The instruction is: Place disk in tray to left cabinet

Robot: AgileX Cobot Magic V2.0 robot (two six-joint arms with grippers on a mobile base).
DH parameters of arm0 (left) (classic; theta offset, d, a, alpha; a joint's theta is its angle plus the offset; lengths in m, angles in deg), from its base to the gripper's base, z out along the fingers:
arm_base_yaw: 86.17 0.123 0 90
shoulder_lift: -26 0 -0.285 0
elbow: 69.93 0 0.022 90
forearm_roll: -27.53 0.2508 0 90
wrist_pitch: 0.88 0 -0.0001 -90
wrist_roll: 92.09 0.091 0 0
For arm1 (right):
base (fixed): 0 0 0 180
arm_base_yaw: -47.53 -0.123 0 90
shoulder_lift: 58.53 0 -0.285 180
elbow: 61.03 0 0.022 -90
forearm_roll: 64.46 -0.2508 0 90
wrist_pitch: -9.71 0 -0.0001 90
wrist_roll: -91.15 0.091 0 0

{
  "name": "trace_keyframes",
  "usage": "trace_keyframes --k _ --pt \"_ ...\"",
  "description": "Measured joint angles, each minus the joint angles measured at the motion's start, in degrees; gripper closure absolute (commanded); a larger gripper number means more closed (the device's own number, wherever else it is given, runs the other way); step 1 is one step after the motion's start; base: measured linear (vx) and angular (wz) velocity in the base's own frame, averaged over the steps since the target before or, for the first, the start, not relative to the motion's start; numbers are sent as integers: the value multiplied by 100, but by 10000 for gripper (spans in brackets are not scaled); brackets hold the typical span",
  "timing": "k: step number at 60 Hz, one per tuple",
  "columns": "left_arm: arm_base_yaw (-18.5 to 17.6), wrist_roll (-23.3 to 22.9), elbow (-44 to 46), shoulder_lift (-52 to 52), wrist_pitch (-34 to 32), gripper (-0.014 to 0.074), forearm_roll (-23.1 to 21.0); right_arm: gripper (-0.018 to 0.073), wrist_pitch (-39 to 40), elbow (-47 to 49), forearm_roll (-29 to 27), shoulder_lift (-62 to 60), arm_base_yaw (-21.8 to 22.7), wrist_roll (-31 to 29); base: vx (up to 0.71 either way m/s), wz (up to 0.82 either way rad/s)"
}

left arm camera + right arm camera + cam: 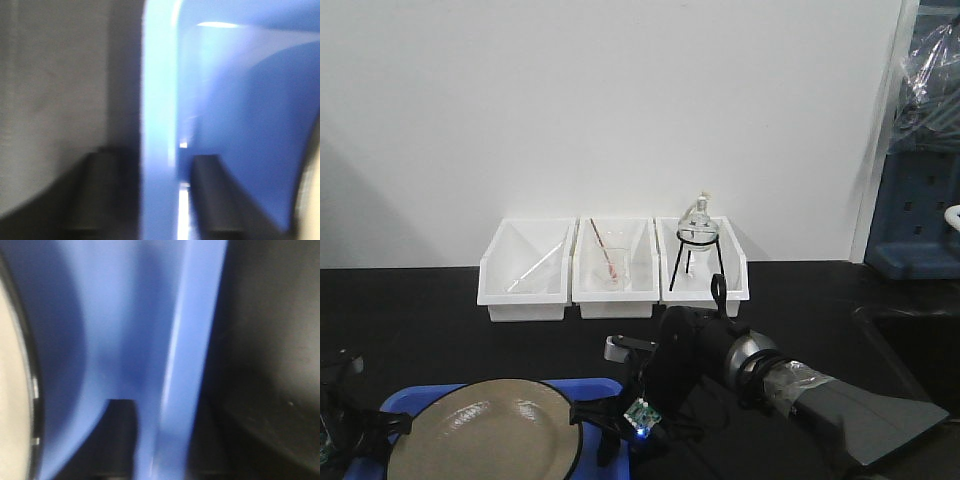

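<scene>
Plate (485,435) in tray (405,400); left tool (160,200) and right tool (605,420) straddle the tray's 9 and 3 o'clock rims, clamping unclear. Next, a level lift.

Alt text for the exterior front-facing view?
A tan disk lies in a blue tray at the bottom of the frame, with the left gripper and right gripper at the tray's ends. Behind, on a black table, stand three white bins; the rightmost holds a glass flask on a stand.
</scene>
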Motion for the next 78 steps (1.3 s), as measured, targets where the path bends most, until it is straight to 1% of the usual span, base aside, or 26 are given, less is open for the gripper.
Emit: trace_keyframes --k 4,10,18,23,30,38,45,64,78 --pt "26 44 25 0 75 500 -83 576 -13 0 -41 0 13 104 0 0" --pt "60 95 44 -7 184 607 -260 571 -13 0 -36 0 19 233 0 0" --pt "90 116 60 -7 385 603 -502 569 -46 -5 54 -48 43 292 0 0" --pt "92 116 180 -9 721 601 -552 568 -112 -27 63 -74 111 297 0 0" --pt "86 31 485 -17 1343 599 -552 568 -270 -55 -144 -131 286 297 0 0" --pt "70 -277 1001 -11 1879 598 -563 568 -397 -66 -514 -289 510 265 0 0" --pt "60 -603 1394 -7 2292 597 -576 566 -402 -66 -659 -504 639 245 0 0" --pt "55 -1319 2431 -7 3304 597 -589 565 -477 -66 -726 -1203 754 269 0 0" --pt "55 -1894 3185 6 3604 597 -645 565 -552 -66 -734 -1566 771 494 0 0"
